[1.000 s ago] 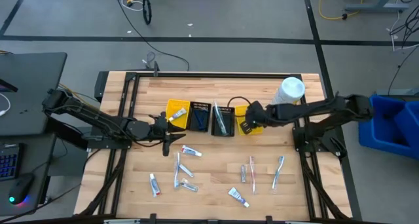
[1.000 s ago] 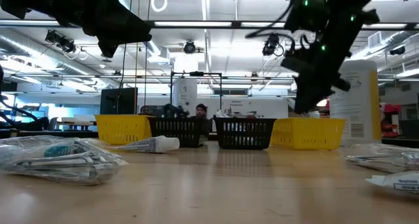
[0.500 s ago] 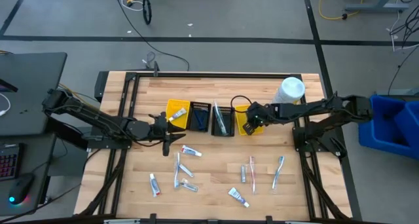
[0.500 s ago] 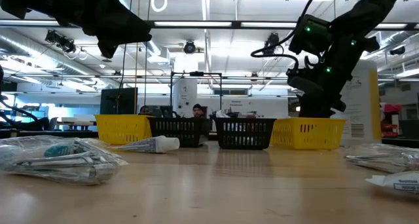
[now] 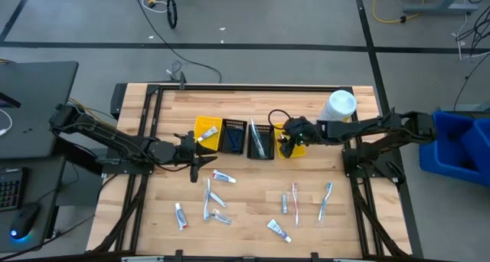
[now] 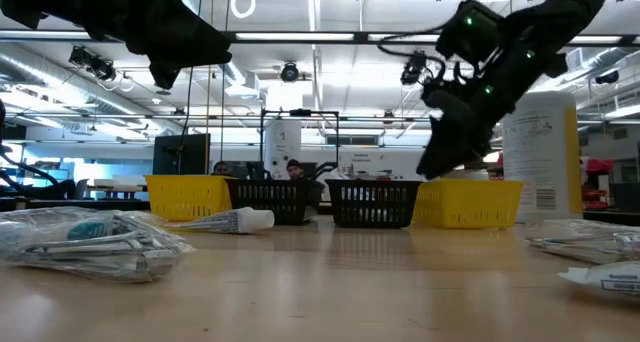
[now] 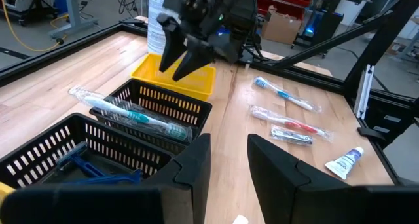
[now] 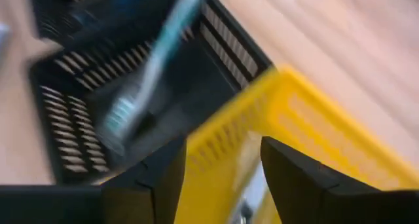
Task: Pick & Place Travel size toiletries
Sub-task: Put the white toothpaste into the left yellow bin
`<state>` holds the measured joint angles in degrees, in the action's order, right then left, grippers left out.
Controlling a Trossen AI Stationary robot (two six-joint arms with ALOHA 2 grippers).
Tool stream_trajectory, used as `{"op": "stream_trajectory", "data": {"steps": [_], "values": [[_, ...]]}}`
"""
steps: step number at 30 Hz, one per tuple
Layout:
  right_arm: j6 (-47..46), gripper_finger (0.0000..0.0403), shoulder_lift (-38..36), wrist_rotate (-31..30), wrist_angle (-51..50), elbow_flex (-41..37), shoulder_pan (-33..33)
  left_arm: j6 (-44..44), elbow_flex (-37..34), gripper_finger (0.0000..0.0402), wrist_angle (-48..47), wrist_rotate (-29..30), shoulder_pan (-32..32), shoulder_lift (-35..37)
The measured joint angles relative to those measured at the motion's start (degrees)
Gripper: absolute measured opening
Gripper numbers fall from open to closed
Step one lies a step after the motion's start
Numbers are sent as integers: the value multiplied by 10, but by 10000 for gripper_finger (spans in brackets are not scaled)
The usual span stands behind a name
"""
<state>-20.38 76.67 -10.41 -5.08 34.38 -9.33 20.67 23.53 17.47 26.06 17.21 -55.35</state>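
- left pincer (image 5: 200, 162) hovers over the tabletop (image 5: 253, 201), just in front of the left yellow basket (image 5: 207, 129); fingers (image 7: 193, 162) a narrow gap apart, nothing between them
- toothpaste tube (image 5: 224, 177) lies just beside the left pincer on the wood; in the low view a capped tube (image 6: 225, 220) lies in front of the baskets
- front left cluster: toothpaste tube (image 5: 181, 215), wrapped items (image 5: 208, 198) and (image 5: 222, 217) close together, all flat on the tabletop
- basket row mid-table: left yellow basket with a tube (image 5: 207, 136) across its middle, then black basket (image 5: 235, 137) with blue items (image 7: 85, 165), then second black basket (image 5: 261, 142) with a wrapped teal toothbrush (image 7: 131, 114) lying across it
- right yellow basket (image 5: 289, 145) at the row's end; right pincer (image 5: 285, 145) sits over it, tilted down, fingers (image 8: 163, 178) apart, empty as far as shows
- toothpaste tube (image 5: 279, 230) alone near the front edge
- front right group: small silver packet, red toothbrush (image 5: 295, 200), blue toothbrush (image 5: 325, 200), side by side, well apart from the baskets
- large white bottle (image 5: 340, 106) upright at the back right, beside the right arm
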Motion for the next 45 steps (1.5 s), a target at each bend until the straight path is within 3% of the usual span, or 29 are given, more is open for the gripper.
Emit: {"op": "stream_trajectory", "data": {"steps": [6,14,23,27,30,36,45], "values": [[37,201,-4,0,22,56,33,1,0,110,0,0,0,0],[108,179,-3,1,155,70,114,-1,0,110,0,-31,0,0],[105,196,3,1,162,69,167,-16,0,110,0,-108,0,0],[98,202,5,1,161,69,177,-32,0,110,2,-110,0,-6],[97,201,5,1,161,69,179,-44,0,110,9,-109,1,-30],[97,187,5,0,161,69,179,-79,4,112,137,-118,6,-140],[97,171,5,0,160,69,179,-110,98,171,36,-208,-11,-250]]}}
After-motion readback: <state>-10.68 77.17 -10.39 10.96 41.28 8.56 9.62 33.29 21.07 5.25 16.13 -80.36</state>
